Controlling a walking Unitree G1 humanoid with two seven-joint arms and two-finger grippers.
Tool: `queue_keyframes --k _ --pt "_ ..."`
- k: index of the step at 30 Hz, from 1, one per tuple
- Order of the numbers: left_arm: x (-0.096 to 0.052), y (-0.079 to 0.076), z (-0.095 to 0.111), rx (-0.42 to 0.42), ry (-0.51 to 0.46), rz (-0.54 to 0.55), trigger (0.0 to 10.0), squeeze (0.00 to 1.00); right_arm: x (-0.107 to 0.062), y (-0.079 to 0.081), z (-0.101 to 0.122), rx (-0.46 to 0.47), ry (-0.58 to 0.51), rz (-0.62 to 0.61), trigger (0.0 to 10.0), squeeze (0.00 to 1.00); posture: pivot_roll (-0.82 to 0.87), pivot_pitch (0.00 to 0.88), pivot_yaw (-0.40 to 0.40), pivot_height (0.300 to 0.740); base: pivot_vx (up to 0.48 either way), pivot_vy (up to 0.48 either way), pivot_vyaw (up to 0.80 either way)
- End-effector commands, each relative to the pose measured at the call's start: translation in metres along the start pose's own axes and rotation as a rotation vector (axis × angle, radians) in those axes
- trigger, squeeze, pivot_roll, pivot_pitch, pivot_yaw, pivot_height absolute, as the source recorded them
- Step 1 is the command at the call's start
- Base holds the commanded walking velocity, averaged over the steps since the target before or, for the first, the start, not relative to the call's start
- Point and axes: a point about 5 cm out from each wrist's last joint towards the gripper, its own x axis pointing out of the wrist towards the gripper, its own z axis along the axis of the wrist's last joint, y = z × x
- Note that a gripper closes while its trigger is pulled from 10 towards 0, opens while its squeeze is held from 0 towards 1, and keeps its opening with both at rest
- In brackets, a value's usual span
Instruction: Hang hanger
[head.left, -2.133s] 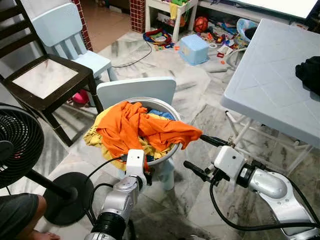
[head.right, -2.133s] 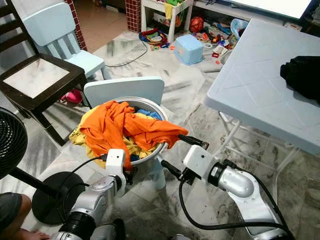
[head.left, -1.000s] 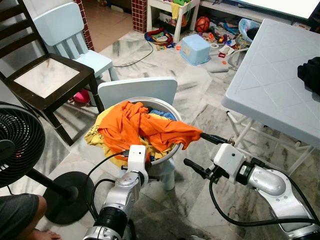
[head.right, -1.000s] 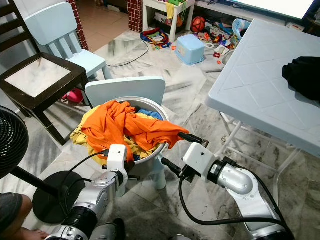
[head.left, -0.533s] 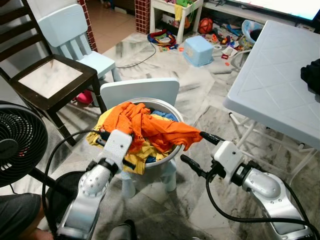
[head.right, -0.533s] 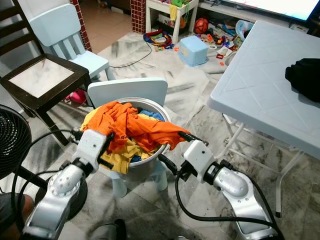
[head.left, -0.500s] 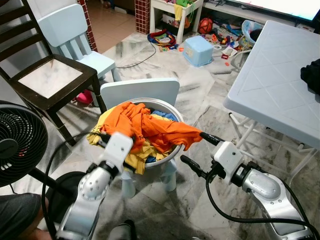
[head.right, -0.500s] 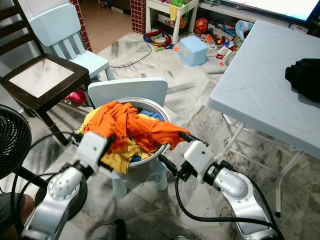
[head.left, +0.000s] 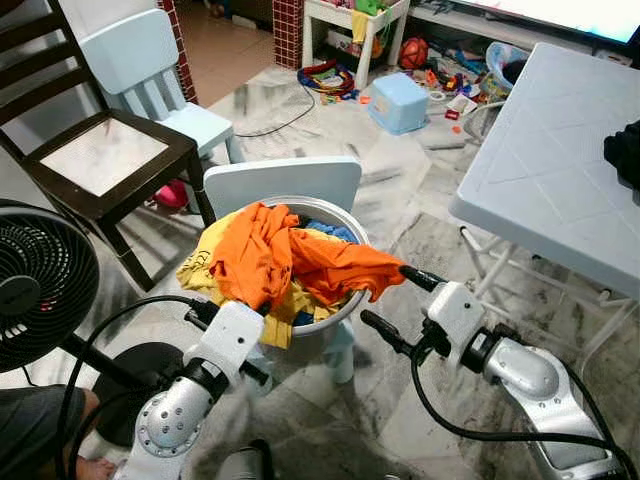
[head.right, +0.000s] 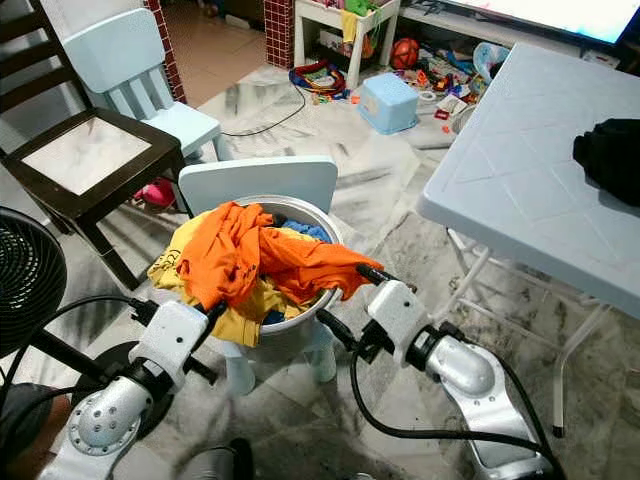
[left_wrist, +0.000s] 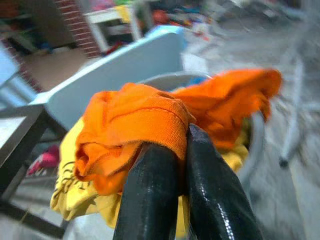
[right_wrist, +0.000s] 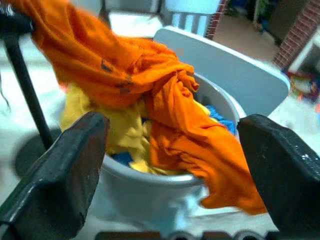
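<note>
**Left end effector pinches the orange garment; no hanger seen yet**

Nearest, the left end effector (left_wrist: 170, 165) has risen at the laundry pile, its fingers now clamped on a fold of the orange garment (head.left: 268, 255), which has begun to stretch out over the near-left rim. To the right, the right end effector (head.left: 385, 305) stays beside the basin (head.right: 300, 310), fingers spread wide and holding nothing, just short of the garment's trailing end. The basin sits on a small pale stool (head.left: 280, 180), with a yellow cloth (head.left: 200, 270) beneath the orange one. Farther right stands the white surface (head.left: 540, 180), a dark bundle (head.right: 610, 145) on it. I can make out no hanger, so I judge the hanging step has not yet begun.
</note>
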Motion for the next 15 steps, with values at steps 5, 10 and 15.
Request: queue_keyframes --k 5,10,15 --pt "0.011 0.011 0.018 -0.078 -0.074 0.172 7.5 0.00 0.001 -0.019 0.016 0.291 -0.150 -0.311 10.0 0.00 0.03 0.072 -0.039 0.740 0.000 0.000 0.00" --pt "0.018 0.022 0.032 -0.094 -0.132 0.238 10.0 0.00 -0.003 -0.031 0.014 0.383 -0.189 -0.546 10.0 0.00 0.04 0.049 -0.019 0.740 0.000 0.000 0.00" --pt "0.018 0.024 0.031 -0.098 -0.130 0.236 10.0 0.00 -0.007 -0.033 0.011 0.426 -0.189 -0.619 10.0 0.00 0.04 0.040 0.000 0.740 0.000 0.000 0.00"
